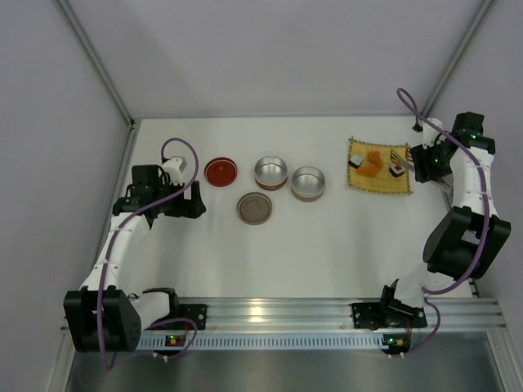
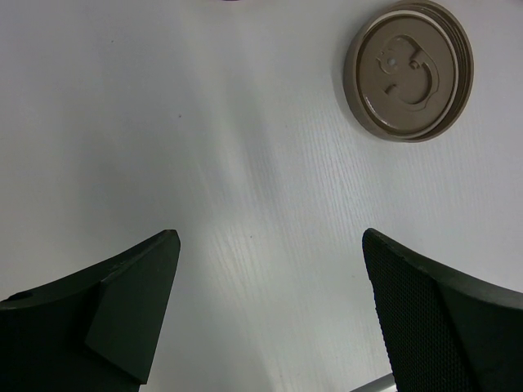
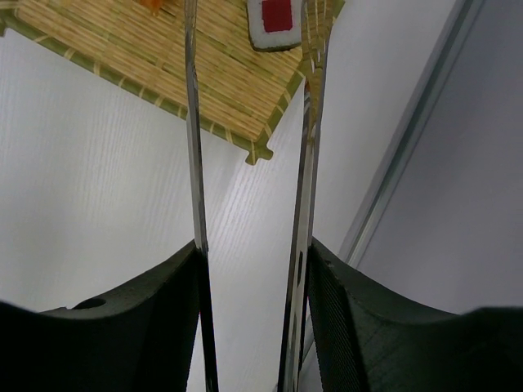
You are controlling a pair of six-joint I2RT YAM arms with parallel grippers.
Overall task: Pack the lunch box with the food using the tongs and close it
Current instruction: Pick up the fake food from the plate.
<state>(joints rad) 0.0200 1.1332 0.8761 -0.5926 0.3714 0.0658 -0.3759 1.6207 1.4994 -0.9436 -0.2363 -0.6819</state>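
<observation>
Nearest the overhead camera, an aluminium rail (image 1: 261, 314) carries both arm bases at 6 o'clock of the white table (image 1: 327, 245).

Left: the left gripper (image 2: 268, 245) hovers over bare table at 9 o'clock. Its fingers (image 2: 131, 302) are spread wide and hold nothing. In its wrist view the brown lid (image 2: 409, 69) lies flat at 1 o'clock, apart from the fingers.

Centre, overhead: a red lid (image 1: 221, 171) lies at 9 o'clock of the first tin (image 1: 270, 171). The second tin (image 1: 308, 183) stands just past 3 o'clock of the first, just beside it. Both tins are upright and uncovered. The brown lid lies at 7 o'clock of the first tin, near but apart.

Right: a yellow woven mat (image 1: 382, 188) at 2 o'clock of the table bears all the food in view. The orange chunks (image 1: 372, 163) lie mid-mat, with white-and-dark pieces (image 1: 356, 161) at 9 and 3 o'clock of them.

The right gripper (image 3: 253, 245), at 3 o'clock of the mat, is partly closed on the tongs (image 3: 194, 147), with one finger pressed against the outside of each silver arm. In the wrist view the two arms run toward 12 o'clock over the mat's near corner, apart from each other. A white piece with a red centre (image 3: 276, 20) shows between them. The tips of the tongs are out of frame.
</observation>
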